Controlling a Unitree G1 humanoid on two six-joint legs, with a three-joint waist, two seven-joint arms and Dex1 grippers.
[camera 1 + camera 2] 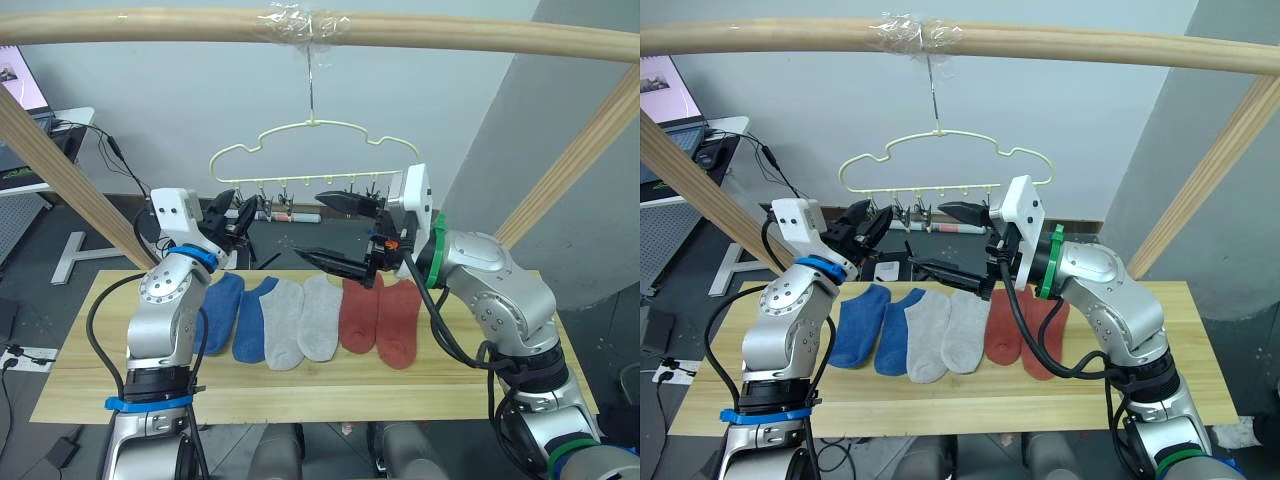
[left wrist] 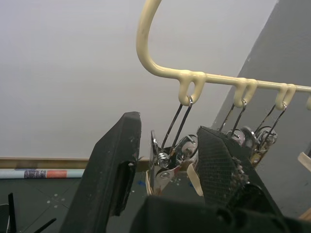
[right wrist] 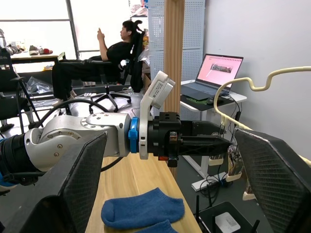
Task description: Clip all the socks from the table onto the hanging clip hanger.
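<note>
With all six socks [image 1: 305,318] lying on the table [image 1: 85,390] and the right gripper wide open, left gripper [image 1: 231,220] part open around the hanger's [image 1: 313,150] end clip [image 2: 167,158], we risk swinging the hanger

The scene is viewed by the two eye cameras from the head, forward and downward, over the table [image 1: 300,390], the socks [image 1: 300,320] and the clip hanger [image 1: 315,155]; nearly the same scene is shared (only slightly offset). The left wrist camera is aimed about level, very close to the hanger's clips [image 2: 167,158]. The right wrist camera is pointed sideways along the table toward the left gripper [image 3: 214,145], with a seated person [image 3: 97,58] far behind.
</note>
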